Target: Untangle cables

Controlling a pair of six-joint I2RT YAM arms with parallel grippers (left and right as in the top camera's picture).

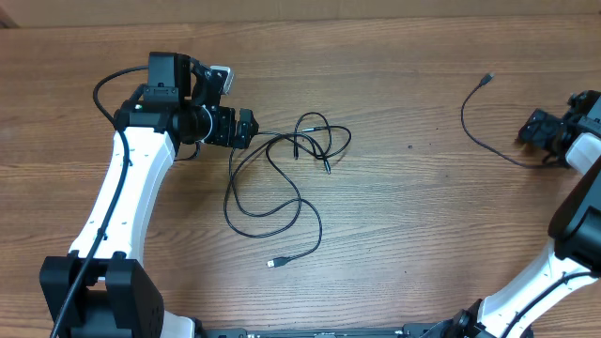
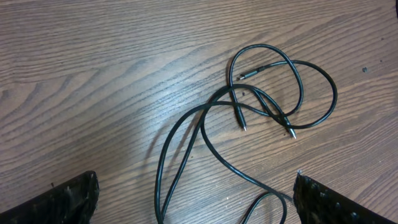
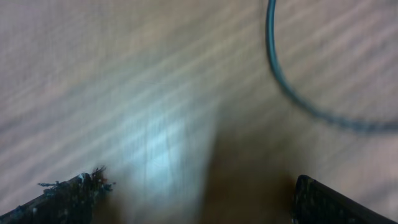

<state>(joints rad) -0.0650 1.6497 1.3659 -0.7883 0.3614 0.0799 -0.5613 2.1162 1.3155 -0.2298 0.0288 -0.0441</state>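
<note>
**Bench (image 1: 404, 235):** wood-grain surface; carries all the items below.

**Tangled cables (image 1: 282, 174):** thin black cords lying flat at bench centre, just right of the left tool (image 1: 246, 129).
- Upper part: small overlapping loops (image 2: 298, 81) in which several strands cross one another.
- Two metal-tipped plug ends (image 2: 244, 127) lie inside this crossing, close together; a third, similar connector (image 2: 249, 74) lies just above them.
- Lower part: one large open loop toward the near edge, ending in a free USB-style plug (image 1: 276, 264) that lies apart from the knot.

**Separate cable (image 1: 467, 127):** a single cord on the right side of the bench, well apart from the tangle.
- It curves from its plug (image 1: 486, 79) down toward the right tool (image 1: 535, 127); the overhead view does not show whether it touches the tool.
- In the right wrist view it appears as a blurred arc (image 3: 280, 74) at upper right, beyond the fingers.

**Left tool:** fingers (image 2: 68, 202) spread wide at the lower corners of the wrist view; it grips nothing. Two strands of the tangle run off the bottom edge of that view between the fingers.

**Right tool:** fingers (image 3: 68, 196) likewise spread wide, with bare bench between them; it grips nothing. This view is heavily blurred.

**Obstructions:**
- The left arm's white link (image 1: 122, 197) and its thick black wire (image 1: 103, 89) occupy the left side of the bench.
- The right arm's link (image 1: 573, 216) covers the right edge.
</note>
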